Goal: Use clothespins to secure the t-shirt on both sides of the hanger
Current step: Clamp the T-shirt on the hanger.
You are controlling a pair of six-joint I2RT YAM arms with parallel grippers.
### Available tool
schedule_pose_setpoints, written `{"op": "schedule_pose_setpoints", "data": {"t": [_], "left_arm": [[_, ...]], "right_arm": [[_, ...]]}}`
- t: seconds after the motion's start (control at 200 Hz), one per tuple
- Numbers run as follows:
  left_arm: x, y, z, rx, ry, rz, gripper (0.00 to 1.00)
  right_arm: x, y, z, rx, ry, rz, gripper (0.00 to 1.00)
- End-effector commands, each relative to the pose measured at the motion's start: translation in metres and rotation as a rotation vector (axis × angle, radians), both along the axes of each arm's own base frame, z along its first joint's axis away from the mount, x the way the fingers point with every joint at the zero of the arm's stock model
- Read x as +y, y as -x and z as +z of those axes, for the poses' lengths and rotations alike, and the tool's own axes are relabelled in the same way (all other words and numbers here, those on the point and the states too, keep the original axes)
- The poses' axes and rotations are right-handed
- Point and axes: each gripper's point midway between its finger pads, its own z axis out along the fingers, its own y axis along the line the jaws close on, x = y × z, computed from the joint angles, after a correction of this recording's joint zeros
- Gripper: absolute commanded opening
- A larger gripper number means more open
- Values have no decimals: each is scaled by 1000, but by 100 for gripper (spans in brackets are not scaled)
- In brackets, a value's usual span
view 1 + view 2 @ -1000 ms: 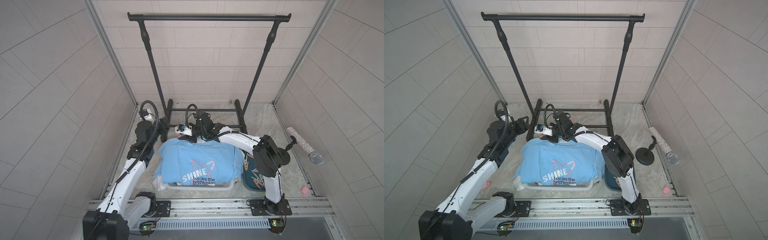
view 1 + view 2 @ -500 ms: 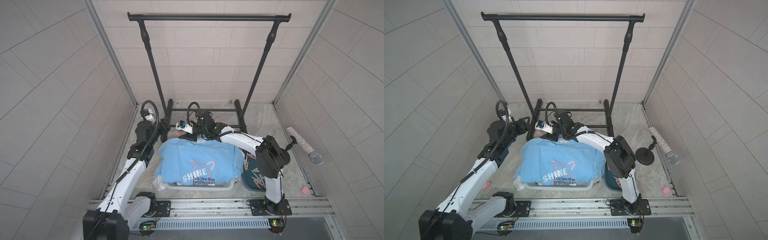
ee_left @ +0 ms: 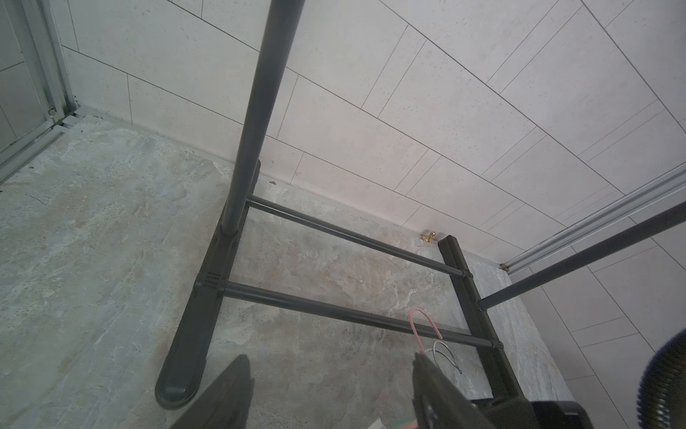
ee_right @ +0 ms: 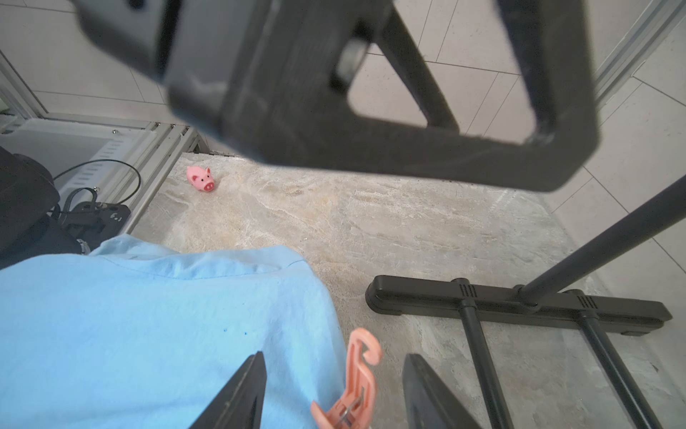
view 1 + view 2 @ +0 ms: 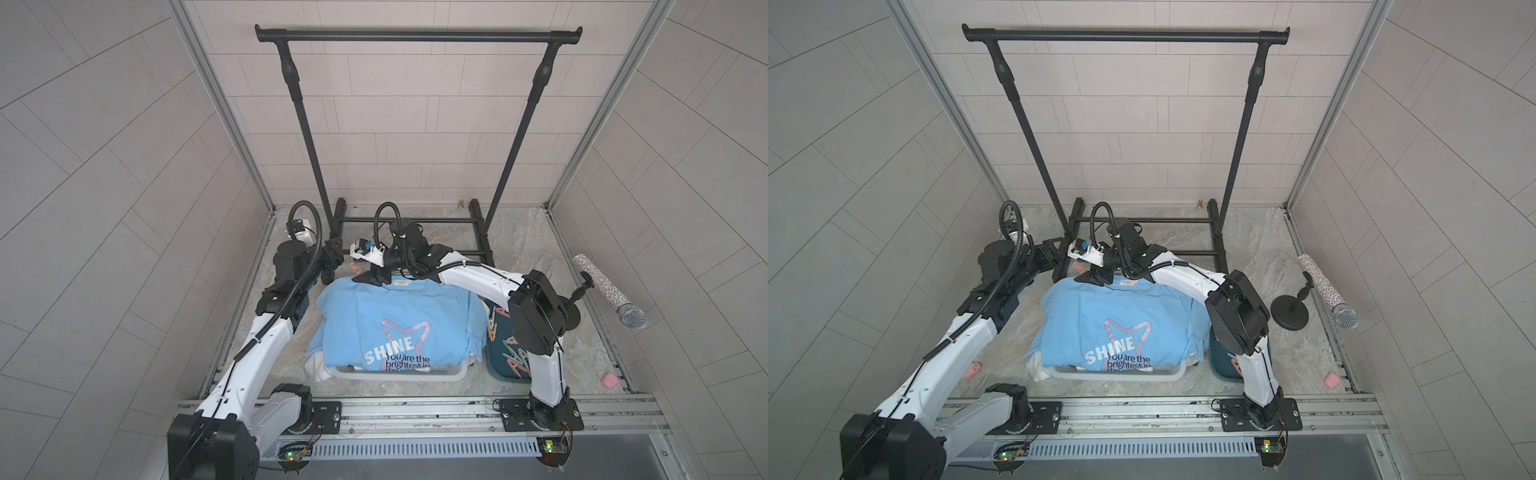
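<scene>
A light blue t-shirt [image 5: 395, 320] [image 5: 1117, 320] lies spread over a basket. Its shoulder fills the near side of the right wrist view [image 4: 148, 315]. A peach clothespin [image 4: 358, 382] stands at the shirt's shoulder edge, between the fingers of my open right gripper [image 4: 334, 354] [image 5: 365, 279] and touching neither. Several more clothespins [image 5: 513, 357] lie in a teal bin. My left gripper [image 3: 330, 356] [image 5: 332, 262] hangs open and empty over the floor by the rack base. Beside its finger lie a pink hook [image 3: 421, 325] and a silver hook [image 3: 443, 353]. The hanger's body is hidden.
A black garment rack [image 5: 415, 35] stands at the back, its base bars [image 4: 519, 304] close to both grippers. The white basket [image 5: 399, 374] and the teal bin [image 5: 505, 374] sit in front. A microphone [image 5: 609, 291], a pink pig toy [image 4: 200, 178] and a pink cube [image 5: 610, 380] lie around.
My right gripper's jaws have spread apart and let go of the clothespin, and its wrist has drawn back slightly toward the rack. The left arm has moved slightly to the right.
</scene>
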Motion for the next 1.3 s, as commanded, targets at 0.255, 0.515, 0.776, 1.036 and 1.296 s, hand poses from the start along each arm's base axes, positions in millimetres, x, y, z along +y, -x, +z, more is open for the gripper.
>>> {"op": "schedule_pose_setpoints", "data": {"t": [0.255,0.515,0.776,1.036,1.296], "left_arm": [[-1,-3,12,-27,-7,-11,72],[2,-2,13,-31,-10,3,72],[4,-2,14,-39,-10,16,72],[5,-1,17,-49,-7,20,72],[5,-1,16,-49,-8,21,72]], "right_arm": [[16,0,10,65,-90,42,50],[16,-6,7,129,-129,-26,21],[11,-11,0,149,-128,-175,0],[7,-4,0,94,-104,-236,0],[-3,2,-4,62,-16,-285,0]]}}
